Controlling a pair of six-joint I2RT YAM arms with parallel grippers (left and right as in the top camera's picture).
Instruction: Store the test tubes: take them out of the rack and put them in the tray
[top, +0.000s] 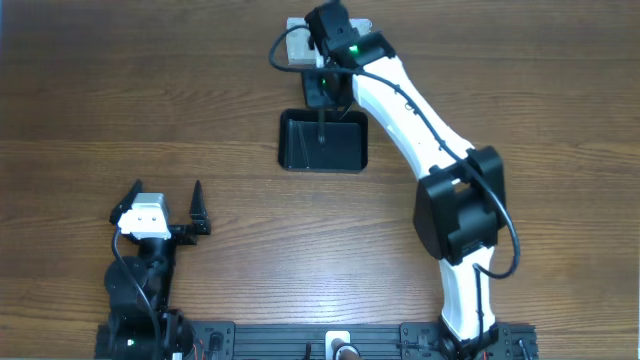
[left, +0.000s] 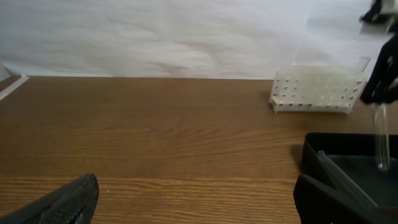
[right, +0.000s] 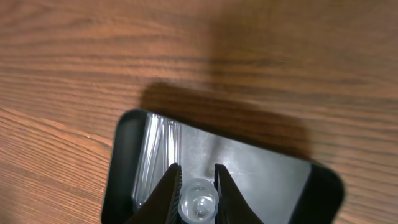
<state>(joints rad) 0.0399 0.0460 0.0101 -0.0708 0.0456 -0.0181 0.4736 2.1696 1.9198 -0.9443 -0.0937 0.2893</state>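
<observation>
Item: tube (right: 198, 206), clear glass, upright, pinched in my right gripper (right: 196, 180), fingers closed to narrow gap on it, hanging over tray (right: 121, 162). Tray black, rectangular, glossy; I see more tubes (right: 157, 155) lying along one wall, rest of floor free. Rack (left: 317, 90) white, perforated, just beyond tray. Left gripper (top: 166, 192) spread wide, holding nothing, well apart on wood-grain table (top: 100, 100).

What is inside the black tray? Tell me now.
At least one clear test tube lies along one wall of the tray. The right pincer holds a second tube upright over it, hiding the floor beneath.
</observation>
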